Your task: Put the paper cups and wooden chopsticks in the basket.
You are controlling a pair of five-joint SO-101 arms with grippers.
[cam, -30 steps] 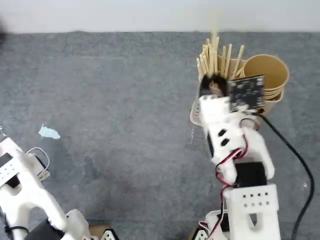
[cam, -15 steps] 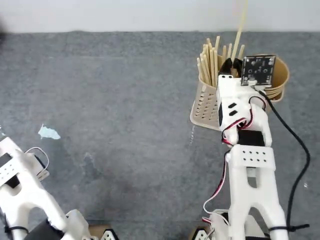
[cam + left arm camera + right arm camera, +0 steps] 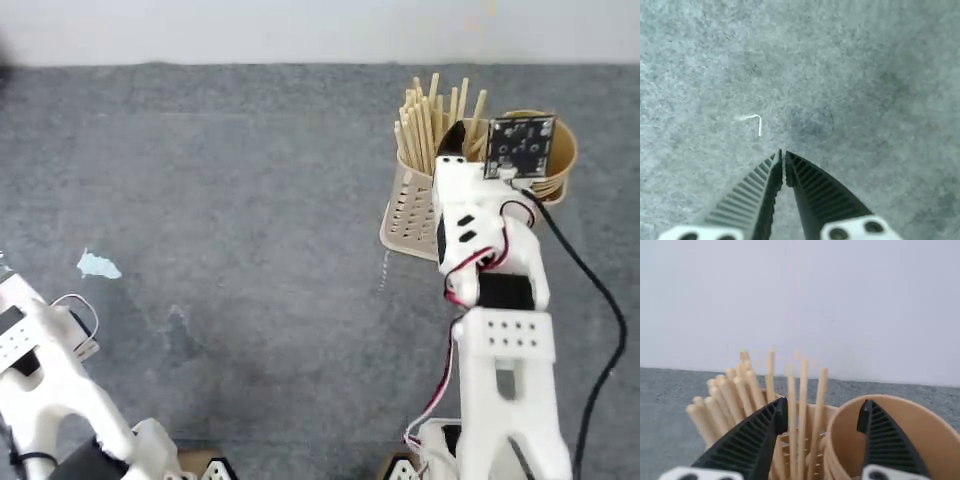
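left gripper [image 3: 784,156]: fingers closed tip to tip, holding nothing; parked low over the carpet, well apart from the task's things
white bent bit [image 3: 754,120]: on the carpet just ahead of the closed fingertips, not touched; too small to identify
paper scrap [image 3: 98,265]: pale blue, on the carpet near the left arm; not part of the task
basket [image 3: 408,210]: pale beige, perforated wall, directly under the right gripper's fingers
wooden chopsticks [image 3: 428,115]: upright bundle in the basket; most stand beside one finger, a few rise in the gap between the two
right gripper [image 3: 824,405]: fingers spread wide, nothing between them in a grip; hovers above the basket top
paper cups [image 3: 555,165]: nested stack, mouth up, below the other finger; in the basket or pressed against it, can't tell, the arm hides the join
step: looks like a release over the basket, fingers empty
progress: chopsticks look done; no loose cups or sticks on the carpet, so likely at or near the end
next: lift the right gripper straight up so the open fingers don't snag the stick tips or the cup rim; then check cup placement
surface: grey short-pile carpet [image 3: 240,180], flat
room: plain pale wall [image 3: 865,300] right behind the basket
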